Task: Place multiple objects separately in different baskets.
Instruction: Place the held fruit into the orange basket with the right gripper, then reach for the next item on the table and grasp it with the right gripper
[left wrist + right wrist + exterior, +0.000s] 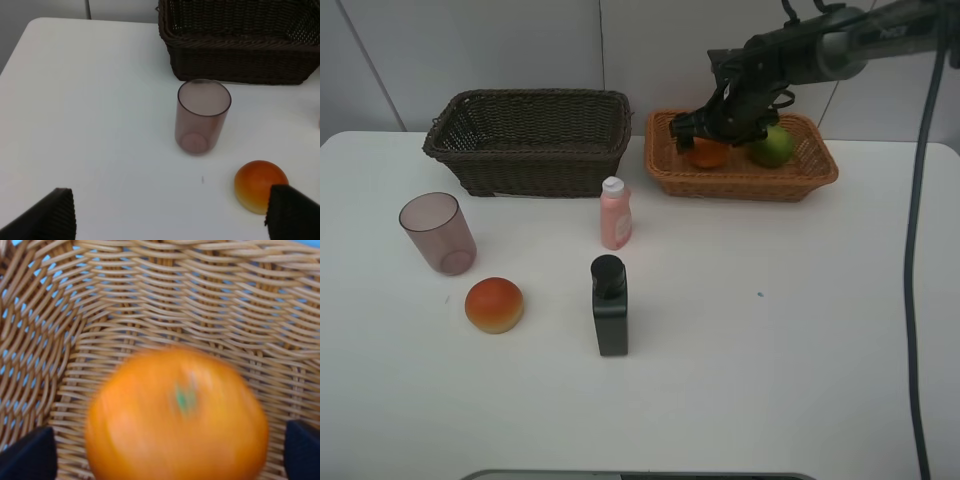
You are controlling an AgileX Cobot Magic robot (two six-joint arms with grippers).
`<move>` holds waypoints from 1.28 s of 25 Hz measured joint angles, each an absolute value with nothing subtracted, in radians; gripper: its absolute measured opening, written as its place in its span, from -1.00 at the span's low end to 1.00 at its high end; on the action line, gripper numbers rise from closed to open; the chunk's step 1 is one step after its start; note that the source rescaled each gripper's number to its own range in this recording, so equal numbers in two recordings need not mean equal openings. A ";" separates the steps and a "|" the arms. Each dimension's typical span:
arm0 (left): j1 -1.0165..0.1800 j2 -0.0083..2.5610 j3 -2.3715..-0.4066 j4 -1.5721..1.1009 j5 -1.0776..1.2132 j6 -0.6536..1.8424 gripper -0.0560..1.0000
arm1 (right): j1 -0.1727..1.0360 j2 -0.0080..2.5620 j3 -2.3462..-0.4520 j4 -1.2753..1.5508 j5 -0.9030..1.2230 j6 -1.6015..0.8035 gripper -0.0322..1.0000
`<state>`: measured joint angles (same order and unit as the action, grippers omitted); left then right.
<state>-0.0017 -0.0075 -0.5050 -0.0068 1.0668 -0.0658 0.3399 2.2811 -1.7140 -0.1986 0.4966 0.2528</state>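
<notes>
The right fingers (25, 457) stand apart on either side of the orange (177, 415), which is blurred and seems to sit loose in the tan basket (810, 180) beside the green lime (772, 147). The left fingers (50, 217) are spread wide above the table (90, 125), near the purple cup (202, 117) and red-orange fruit (257, 182), with the dark basket (235, 60) beyond

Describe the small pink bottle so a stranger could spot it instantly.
Find the dark brown basket at the back of the table. Just off its front right corner stands the pink bottle. Unlike the black bottle before it, it is pale pink with a white cap.
</notes>
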 joint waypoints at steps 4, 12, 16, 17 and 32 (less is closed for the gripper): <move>-0.002 -0.007 -0.505 -0.007 1.067 -0.066 0.96 | 0.340 2.277 -1.714 -0.199 0.497 0.253 0.99; -0.002 -0.007 -0.505 -0.007 1.067 -0.066 0.96 | 0.351 2.205 -1.714 -0.181 0.599 0.251 1.00; -0.002 -0.007 -0.505 -0.007 1.067 -0.066 0.96 | 0.368 2.167 -1.714 -0.173 0.723 0.215 1.00; -0.002 -0.007 -0.505 -0.007 1.067 -0.066 0.96 | 0.374 2.158 -1.710 -0.168 0.750 0.200 1.00; -0.002 -0.007 -0.505 -0.007 1.067 -0.066 0.96 | 0.420 1.874 -1.405 -0.039 0.865 0.118 1.00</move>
<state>-0.0017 -0.0075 -0.5050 -0.0068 1.0668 -0.0658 0.4199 1.8739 -1.4053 -0.0386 0.8648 0.1181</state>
